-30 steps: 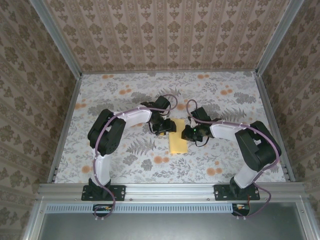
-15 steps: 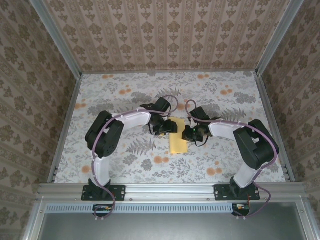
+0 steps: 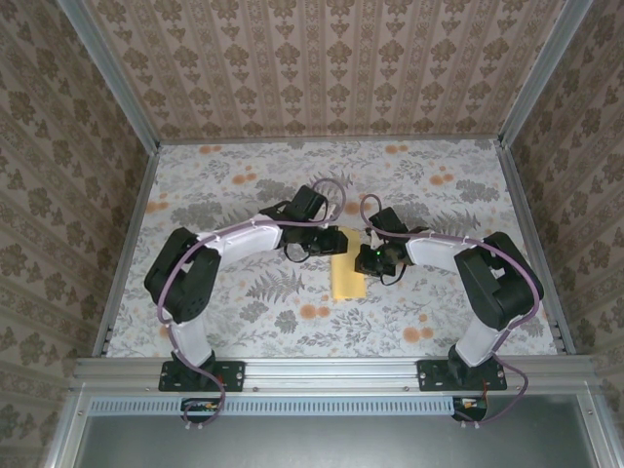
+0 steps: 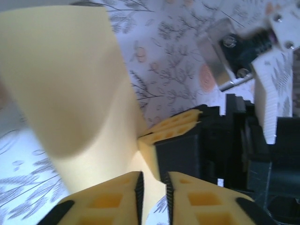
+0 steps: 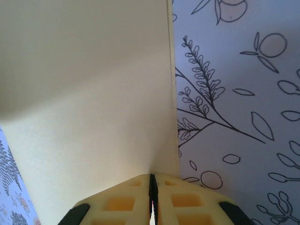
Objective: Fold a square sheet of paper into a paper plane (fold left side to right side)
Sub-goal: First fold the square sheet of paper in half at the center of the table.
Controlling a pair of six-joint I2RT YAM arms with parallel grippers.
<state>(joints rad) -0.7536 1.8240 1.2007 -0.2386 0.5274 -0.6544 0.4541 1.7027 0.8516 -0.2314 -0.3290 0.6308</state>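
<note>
Nearest the arm bases, the square sheet of paper [image 3: 348,285] lies on the flowered cloth [image 3: 244,175] between the two arms. It looks like a narrow yellow strip with its long axis running from near to far, and its near end rests flat.

A little farther in, the right gripper [image 3: 369,259] sits at the strip's right edge. In the right wrist view its jaws are pressed together on the paper with no gap showing. The sheet spreads away from them up and to the left, and its straight right edge runs directly away from the fingertips.

Farther still, at the far left corner, the left gripper [image 3: 334,242] hovers above the sheet. In the left wrist view its fingers [image 4: 117,199] stand almost together, with nothing between them. A sliver of gap remains, and the pads do not bear on the sheet. Beyond them the paper lies flat on the cloth.

So the fold turns on this: no flap is raised on the left arm's side, and the right gripper's pinched edge probably serves as the anchor.
</note>
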